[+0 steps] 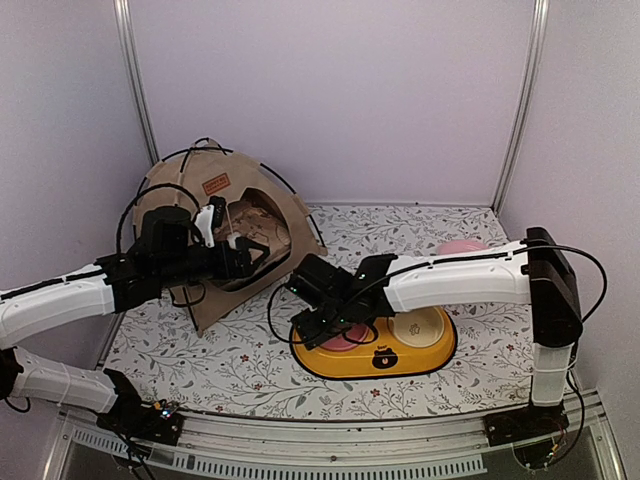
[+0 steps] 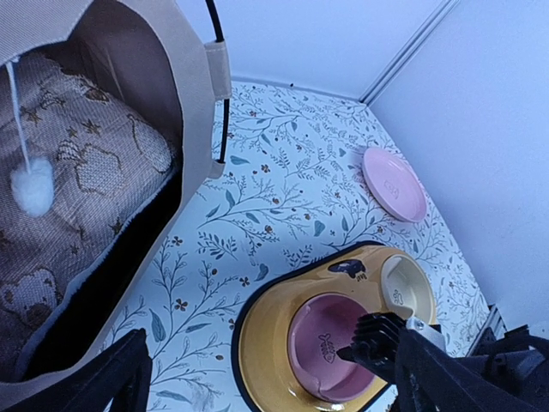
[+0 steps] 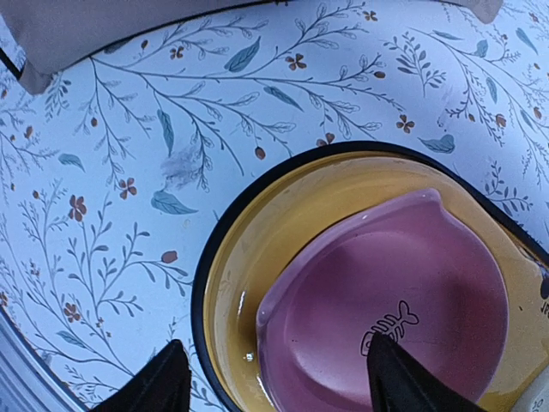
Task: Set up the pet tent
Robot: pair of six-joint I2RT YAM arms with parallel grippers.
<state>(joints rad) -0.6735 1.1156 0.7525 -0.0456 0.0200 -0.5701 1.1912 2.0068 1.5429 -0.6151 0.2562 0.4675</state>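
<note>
What you can't make out
Your right gripper [image 1: 318, 320] hides the yellow tray's [image 1: 440, 352] left end. In the far-left corner, the pet tent's [image 1: 245, 180] label [image 1: 215, 184] is too small to read.

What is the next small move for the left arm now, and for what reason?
Probably draw the left gripper back from the opening of the pet tent: the tent stands upright on its poles, the cushion lies inside, and the gripper is open and holds nothing.
</note>
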